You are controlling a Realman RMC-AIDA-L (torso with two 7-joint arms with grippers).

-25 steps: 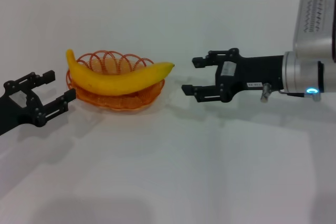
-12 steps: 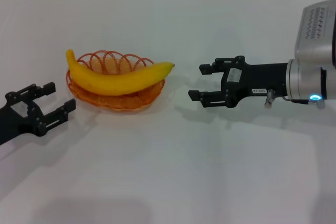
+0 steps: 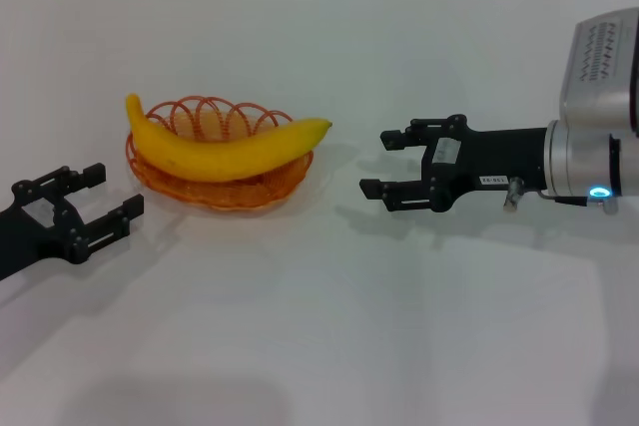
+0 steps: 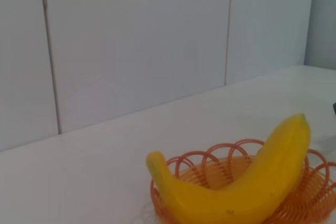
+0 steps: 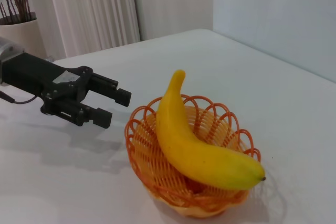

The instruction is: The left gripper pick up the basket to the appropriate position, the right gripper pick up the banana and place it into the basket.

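The yellow banana (image 3: 225,147) lies across the orange wire basket (image 3: 262,184) on the white table, left of centre. Both also show in the left wrist view, banana (image 4: 236,187) in basket (image 4: 315,192), and in the right wrist view, banana (image 5: 194,145) in basket (image 5: 144,156). My left gripper (image 3: 100,195) is open and empty, a short way left of the basket; it also shows in the right wrist view (image 5: 113,106). My right gripper (image 3: 377,162) is open and empty, to the right of the banana's tip with a gap between.
The white table (image 3: 319,326) runs wide in front of and behind the basket. A white tiled wall (image 4: 131,40) stands behind the table. Curtains (image 5: 94,9) and a pot with sticks (image 5: 18,22) are far off.
My right gripper has drawn back to the right, away from the banana. My left gripper has come down slightly, beside the basket. Banana and basket have not moved.
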